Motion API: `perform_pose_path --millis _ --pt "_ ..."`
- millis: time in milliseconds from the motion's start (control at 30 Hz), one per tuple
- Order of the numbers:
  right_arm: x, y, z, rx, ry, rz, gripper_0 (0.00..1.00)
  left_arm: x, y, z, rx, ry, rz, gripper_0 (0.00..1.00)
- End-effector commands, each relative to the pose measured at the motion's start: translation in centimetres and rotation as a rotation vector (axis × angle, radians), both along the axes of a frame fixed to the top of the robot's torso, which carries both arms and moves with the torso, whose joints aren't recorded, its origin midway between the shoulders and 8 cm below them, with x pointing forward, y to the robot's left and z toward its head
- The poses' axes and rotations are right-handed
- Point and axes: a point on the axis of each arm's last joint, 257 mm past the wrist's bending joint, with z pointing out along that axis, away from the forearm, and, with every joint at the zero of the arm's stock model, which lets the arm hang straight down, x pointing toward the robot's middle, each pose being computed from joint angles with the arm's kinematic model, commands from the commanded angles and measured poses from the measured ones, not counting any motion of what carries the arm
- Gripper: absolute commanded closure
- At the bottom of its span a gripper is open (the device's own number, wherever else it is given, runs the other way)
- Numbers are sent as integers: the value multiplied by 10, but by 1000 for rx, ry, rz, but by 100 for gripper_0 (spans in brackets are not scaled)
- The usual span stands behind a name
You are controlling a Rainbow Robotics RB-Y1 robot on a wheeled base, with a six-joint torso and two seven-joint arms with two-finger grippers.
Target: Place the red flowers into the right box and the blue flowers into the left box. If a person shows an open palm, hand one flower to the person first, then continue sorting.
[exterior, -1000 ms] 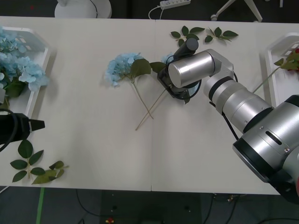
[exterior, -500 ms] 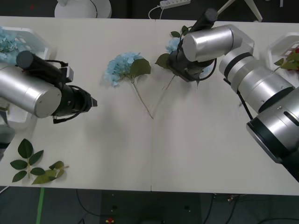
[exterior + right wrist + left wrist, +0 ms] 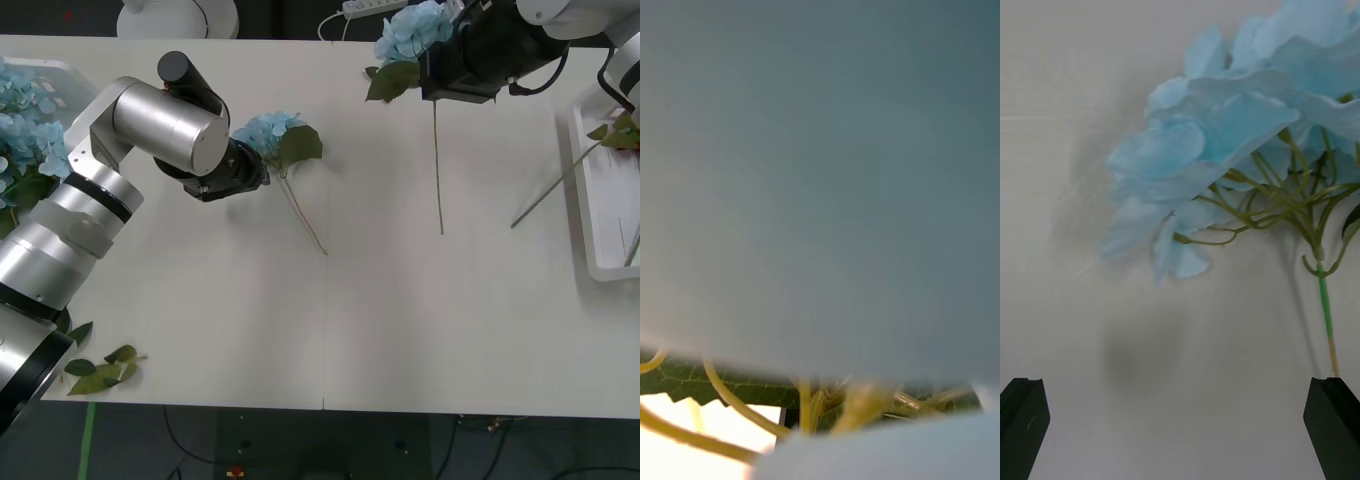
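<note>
Front view: three lots of blue flowers: one lying mid-table (image 3: 268,135), one lifted (image 3: 412,30) at the far edge in the closed right gripper (image 3: 432,62), a cluster (image 3: 25,120) in the left box (image 3: 85,100). The left gripper (image 3: 1180,409), fingers spread, hovers beside the lying bloom. One red flower (image 3: 625,130) rests in the right box (image 3: 590,200).

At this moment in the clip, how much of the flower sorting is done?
Partly done. Blue heads already lie in the left box, and a red flower lies in the right box. The right gripper holds one blue flower raised at the table's far edge. The left gripper, open, is at the last blue flower on the table.
</note>
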Motion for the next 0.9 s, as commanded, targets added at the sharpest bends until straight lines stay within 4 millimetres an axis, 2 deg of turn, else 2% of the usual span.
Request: perform_pose_path --millis 33,267,467,633,900 --pt "-8 18 72 81 -144 158 100 14 -68 21 -54 -68 -71 0" --pt "-27 34 98 138 -272 318 100 0 -97 3 -22 -59 -140 0" --pt "-46 60 119 158 -399 461 100 -10 -115 -21 38 -39 -185 0" --pt "-62 86 137 139 -502 575 100 -12 -119 -40 49 -24 -179 0" --pt "-96 140 159 192 -662 698 100 -6 -112 -35 93 -43 -173 0"
